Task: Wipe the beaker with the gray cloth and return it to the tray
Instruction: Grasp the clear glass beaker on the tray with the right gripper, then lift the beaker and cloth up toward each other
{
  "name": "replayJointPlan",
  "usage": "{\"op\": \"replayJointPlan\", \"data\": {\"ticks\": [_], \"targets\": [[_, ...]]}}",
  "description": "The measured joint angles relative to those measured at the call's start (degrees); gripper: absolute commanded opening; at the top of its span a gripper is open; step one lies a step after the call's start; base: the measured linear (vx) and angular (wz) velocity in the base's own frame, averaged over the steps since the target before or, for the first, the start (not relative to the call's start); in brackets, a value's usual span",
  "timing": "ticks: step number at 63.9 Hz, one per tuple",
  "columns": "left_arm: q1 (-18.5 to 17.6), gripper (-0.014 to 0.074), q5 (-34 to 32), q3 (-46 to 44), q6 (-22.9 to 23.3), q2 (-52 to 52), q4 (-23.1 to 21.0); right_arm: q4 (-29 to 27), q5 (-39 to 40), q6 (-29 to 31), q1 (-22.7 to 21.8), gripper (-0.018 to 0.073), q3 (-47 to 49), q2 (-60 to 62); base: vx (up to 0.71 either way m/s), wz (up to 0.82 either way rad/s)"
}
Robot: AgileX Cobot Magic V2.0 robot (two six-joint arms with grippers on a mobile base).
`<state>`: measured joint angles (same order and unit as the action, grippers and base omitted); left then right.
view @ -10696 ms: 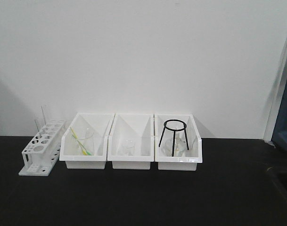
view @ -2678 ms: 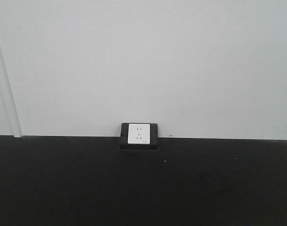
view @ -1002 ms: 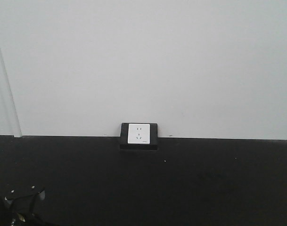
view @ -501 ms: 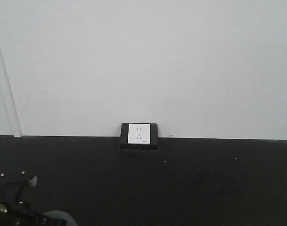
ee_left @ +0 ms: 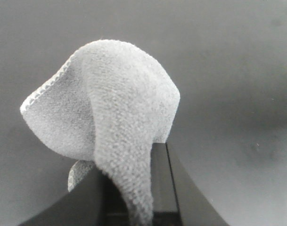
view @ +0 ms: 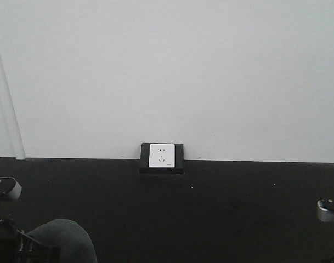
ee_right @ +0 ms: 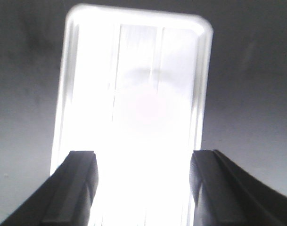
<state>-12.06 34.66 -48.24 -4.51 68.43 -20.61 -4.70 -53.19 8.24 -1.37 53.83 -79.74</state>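
Gray cloth [ee_left: 110, 103] pinched in the left gripper [ee_left: 129, 165]: jaws narrow, closed on a fold, with the rest bulging up ahead of the fingers [ee_left: 161, 188]. Left arm sits low over the black bench [view: 210, 219], pointing right. Right gripper [ee_right: 143, 155] is spread wide and aimed down at the white tray [ee_right: 70, 94]. It lies on the bench straight ahead, its near end between both fingers. Tray interior is washed out by glare; contents unreadable.

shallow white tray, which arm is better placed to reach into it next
Right. The right gripper is open, its fingers framing the shallow white tray. The left gripper is shut on the soft dark-gray cloth, with no tray in its view.
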Motion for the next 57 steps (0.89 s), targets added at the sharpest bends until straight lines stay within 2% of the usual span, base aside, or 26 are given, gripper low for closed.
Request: {"op": "replayJointPlan", "data": {"ticks": [39, 48, 57], "targets": [[0.0, -0.0003, 0.55, 0.0, -0.01, 0.0, 0.05, -0.26, 0.66, 0.68, 0.05, 0.0461, 1.97, -14.22, 0.0, 0.0], [0.0, -0.0003, 0.55, 0.0, -0.07, 0.0, 0.05, -0.37, 1.7, 0.68, 0.05, 0.0408, 2.02, -16.02, 0.0, 0.0], [0.0, -0.0003, 0.55, 0.0, -0.07, 0.0, 0.05, -0.68, 3.18, 0.68, 0.05, 0.0309, 2.14, -16.86, 0.0, 0.0]]}}
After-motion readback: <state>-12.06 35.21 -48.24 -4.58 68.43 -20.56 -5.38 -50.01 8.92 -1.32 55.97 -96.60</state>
